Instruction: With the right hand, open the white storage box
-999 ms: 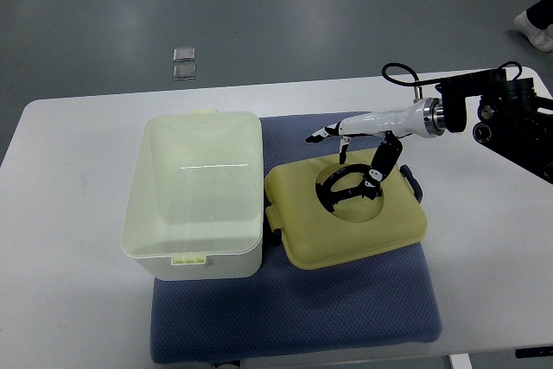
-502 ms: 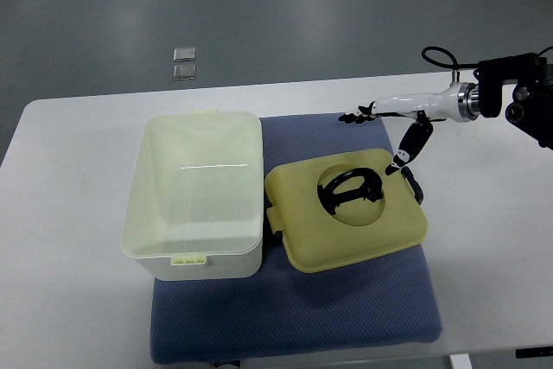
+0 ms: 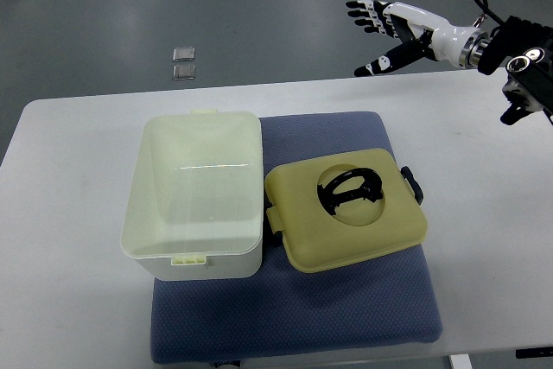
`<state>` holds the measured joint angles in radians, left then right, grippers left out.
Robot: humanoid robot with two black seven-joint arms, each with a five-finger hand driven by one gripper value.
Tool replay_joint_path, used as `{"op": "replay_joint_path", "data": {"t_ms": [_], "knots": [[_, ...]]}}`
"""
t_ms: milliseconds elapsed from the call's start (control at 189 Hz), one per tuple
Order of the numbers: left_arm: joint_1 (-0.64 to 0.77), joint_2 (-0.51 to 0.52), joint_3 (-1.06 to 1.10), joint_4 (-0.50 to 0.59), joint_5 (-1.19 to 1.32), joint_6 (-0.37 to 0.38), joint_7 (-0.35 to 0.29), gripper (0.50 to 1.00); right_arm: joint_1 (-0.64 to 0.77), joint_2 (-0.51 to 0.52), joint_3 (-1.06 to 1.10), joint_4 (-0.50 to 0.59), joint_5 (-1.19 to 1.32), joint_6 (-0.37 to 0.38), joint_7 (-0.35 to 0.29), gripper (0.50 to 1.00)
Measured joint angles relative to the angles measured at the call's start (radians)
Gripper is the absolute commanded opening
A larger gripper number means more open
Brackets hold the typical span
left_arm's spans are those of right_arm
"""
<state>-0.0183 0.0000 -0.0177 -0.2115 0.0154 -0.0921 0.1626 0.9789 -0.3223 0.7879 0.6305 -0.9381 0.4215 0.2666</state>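
The white storage box [image 3: 194, 192] stands open on the left part of a blue mat [image 3: 346, 313], its inside bare. Its pale yellow lid [image 3: 298, 213] lies flat on the mat to the right of the box, with a black handle [image 3: 350, 189] in a round recess. My right hand [image 3: 384, 32] is raised high above the table's far right, well away from the lid. Its fingers are spread and hold nothing. The left arm does not show.
The white table [image 3: 69, 213] carries the mat. Two small grey squares [image 3: 184, 62] lie on the floor beyond the table's far edge. The corner of a brown box shows at the top right.
My right hand has let go of the lid's handle area, pulled back to the right and lifted up and away. The lid and the box have stayed in place.
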Motion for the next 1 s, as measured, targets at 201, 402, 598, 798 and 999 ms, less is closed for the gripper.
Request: {"op": "replay_joint_path", "data": {"t_ms": [201,402,598,798,999], "knots": [[0.0,0.0,-0.002,0.0,0.0,0.0,0.0,1.0,-0.038,0.093,0.025,-0.033,0.628,-0.078,-0.172,0.962],[0.0,0.0,-0.002,0.0,0.0,0.0,0.0,1.0,-0.056,0.144,0.031,-0.037,0.972,-0.22,-0.191,0.964],[0.0,0.0,-0.001,-0.002,0.0,0.0,0.0,1.0,-0.084,0.157,0.034,-0.038,1.041,-0.228,-0.129,0.964],[0.0,0.0,0.0,-0.002,0.001,0.0,0.0,1.0,-0.126,0.165,0.054,-0.038,1.044,-0.227,-0.067,0.964],[0.0,0.0,0.001,-0.002,0.002,0.0,0.0,1.0,-0.146,0.178,0.12,-0.037,1.044,-0.223,-0.056,0.964]]}}
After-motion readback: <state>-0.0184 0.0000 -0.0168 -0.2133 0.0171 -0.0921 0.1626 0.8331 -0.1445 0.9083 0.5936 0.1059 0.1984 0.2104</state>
